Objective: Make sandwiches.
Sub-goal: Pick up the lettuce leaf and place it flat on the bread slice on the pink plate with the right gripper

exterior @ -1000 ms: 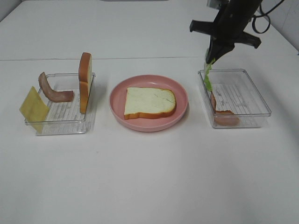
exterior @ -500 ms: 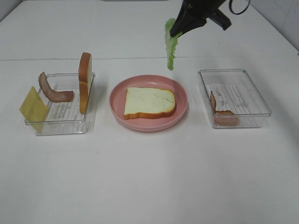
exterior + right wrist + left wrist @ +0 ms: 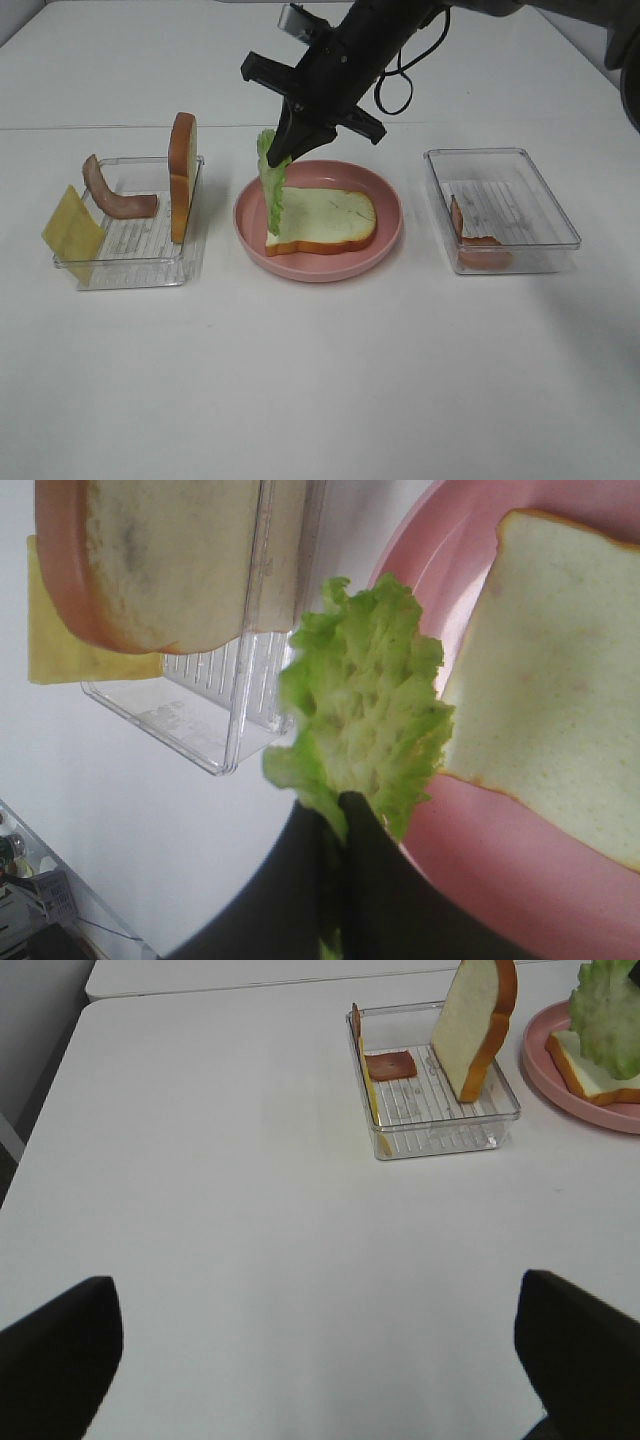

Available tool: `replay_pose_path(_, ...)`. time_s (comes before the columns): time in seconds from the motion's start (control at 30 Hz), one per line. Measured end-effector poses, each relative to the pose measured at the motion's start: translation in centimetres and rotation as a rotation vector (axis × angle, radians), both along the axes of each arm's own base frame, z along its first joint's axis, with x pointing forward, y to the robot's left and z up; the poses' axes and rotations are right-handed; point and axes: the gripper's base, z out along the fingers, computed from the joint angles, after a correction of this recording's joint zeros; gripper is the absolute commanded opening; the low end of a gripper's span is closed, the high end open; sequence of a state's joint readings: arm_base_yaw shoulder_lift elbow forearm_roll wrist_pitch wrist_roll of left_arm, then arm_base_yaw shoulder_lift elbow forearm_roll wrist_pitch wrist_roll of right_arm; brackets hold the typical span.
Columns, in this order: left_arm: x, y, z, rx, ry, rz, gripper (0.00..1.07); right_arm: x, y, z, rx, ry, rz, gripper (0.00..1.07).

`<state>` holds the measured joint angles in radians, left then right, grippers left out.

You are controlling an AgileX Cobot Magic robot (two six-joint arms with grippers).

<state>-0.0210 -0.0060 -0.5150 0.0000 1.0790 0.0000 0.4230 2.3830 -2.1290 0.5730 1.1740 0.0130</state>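
On the pink plate the sandwich is a single white, brown-crusted bread slice lying flat. My right gripper is shut on the top edge of a green lettuce leaf. The leaf hangs over the slice's left end, its lower tip at the bread. In the right wrist view the lettuce hangs beside the bread slice. My left gripper is open over bare table, well away from the left tray, its fingertips wide apart.
The left clear tray holds a yellow cheese square, a bacon strip and an upright bread slice. The right clear tray holds a bacon strip.
My right gripper has carried the lettuce from above the right tray leftward to the plate's left side. The leaf now hangs at the bread.
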Motion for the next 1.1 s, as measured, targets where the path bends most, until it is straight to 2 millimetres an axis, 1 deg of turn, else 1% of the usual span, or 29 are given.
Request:
replay_pose_path(0.03,0.0,0.0,0.0,0.000,0.000,0.000,1.02,0.2,0.2,-0.7,-0.001,0.003,-0.004,0.00)
replay_pose_path(0.17,0.0,0.0,0.0,0.000,0.000,0.000,1.02,0.4,0.1,-1.5,-0.024,-0.004,-0.006,0.00)
replay_pose_path(0.2,0.0,0.0,0.0,0.000,0.000,0.000,1.02,0.5,-0.1,-2.2,-0.057,-0.009,0.000,0.00)
replay_pose_path(0.27,0.0,0.0,0.0,0.000,0.000,0.000,1.02,0.6,-0.3,-2.3,-0.080,-0.018,0.002,0.00)
replay_pose_path(0.3,0.0,0.0,0.0,0.000,0.000,0.000,1.02,0.8,-0.8,-2.7,-0.141,-0.039,0.007,0.00)
replay_pose_path(0.33,0.0,0.0,0.0,0.000,0.000,0.000,1.02,0.8,-0.8,-2.7,-0.141,-0.039,0.007,0.00)
replay_pose_path(0.4,0.0,0.0,0.0,0.000,0.000,0.000,1.02,1.1,-1.6,-3.0,-0.230,-0.072,0.004,0.00)
replay_pose_path(0.43,0.0,0.0,0.0,0.000,0.000,0.000,1.02,1.1,-1.6,-3.0,-0.230,-0.072,0.004,0.00)
replay_pose_path(0.47,0.0,0.0,0.0,0.000,0.000,0.000,1.02,1.3,-2.0,-3.2,-0.276,-0.088,-0.005,0.00)
replay_pose_path(0.53,0.0,0.0,0.0,0.000,0.000,0.000,1.02,1.4,-2.4,-3.4,-0.305,-0.095,-0.009,0.00)
replay_pose_path(0.8,0.0,0.0,0.0,0.000,0.000,0.000,1.02,1.5,-2.6,-3.6,-0.312,-0.088,-0.022,0.00)
replay_pose_path(0.83,0.0,0.0,0.0,0.000,0.000,0.000,1.02,1.5,-2.6,-3.6,-0.311,-0.088,-0.023,0.02)
replay_pose_path(0.87,0.0,0.0,0.0,0.000,0.000,0.000,1.02,1.5,-2.6,-3.6,-0.311,-0.088,-0.023,0.02)
replay_pose_path(0.9,0.0,0.0,0.0,0.000,0.000,0.000,1.02,1.5,-2.6,-3.6,-0.311,-0.088,-0.023,0.19)
replay_pose_path(0.93,0.0,0.0,0.0,0.000,0.000,0.000,1.02,1.5,-2.6,-3.6,-0.311,-0.088,-0.023,0.19)
replay_pose_path(0.97,0.0,0.0,0.0,0.000,0.000,0.000,1.02,1.5,-2.6,-3.6,-0.310,-0.088,-0.023,0.42)
replay_pose_path(1.0,0.0,0.0,0.0,0.000,0.000,0.000,1.02,1.6,-2.6,-3.6,-0.309,-0.091,-0.024,0.57)
replay_pose_path(1.03,0.0,0.0,0.0,0.000,0.000,0.000,1.02,1.6,-2.6,-3.6,-0.309,-0.091,-0.024,0.57)
replay_pose_path(1.07,0.0,0.0,0.0,0.000,0.000,0.000,1.02,1.6,-2.5,-3.6,-0.308,-0.094,-0.026,0.80)
replay_pose_path(1.1,0.0,0.0,0.0,0.000,0.000,0.000,1.02,1.6,-2.5,-3.6,-0.308,-0.095,-0.024,0.86)
